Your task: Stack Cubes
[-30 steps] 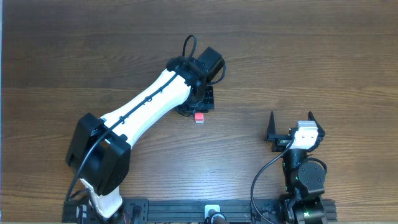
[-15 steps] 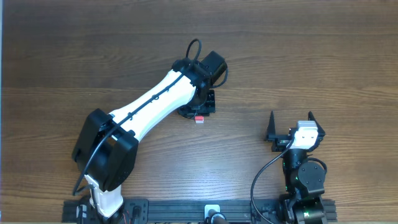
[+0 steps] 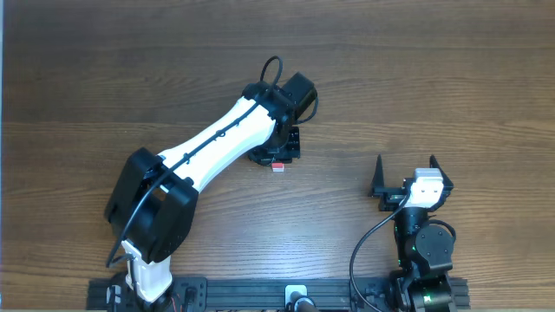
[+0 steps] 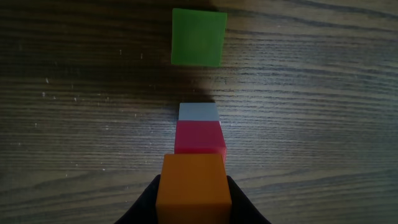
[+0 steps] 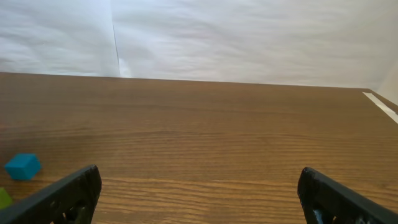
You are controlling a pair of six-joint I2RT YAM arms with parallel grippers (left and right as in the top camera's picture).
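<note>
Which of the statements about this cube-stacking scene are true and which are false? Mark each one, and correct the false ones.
1. The left gripper holds an orange cube. True.
2. The green cube sits on top of the red cube. False: it lies by itself on the table, apart from the red cube.
3. The right gripper is open and holds nothing. True.
4. The blue cube is clamped in the right gripper. False: it rests on the table, off to one side of that gripper.
</note>
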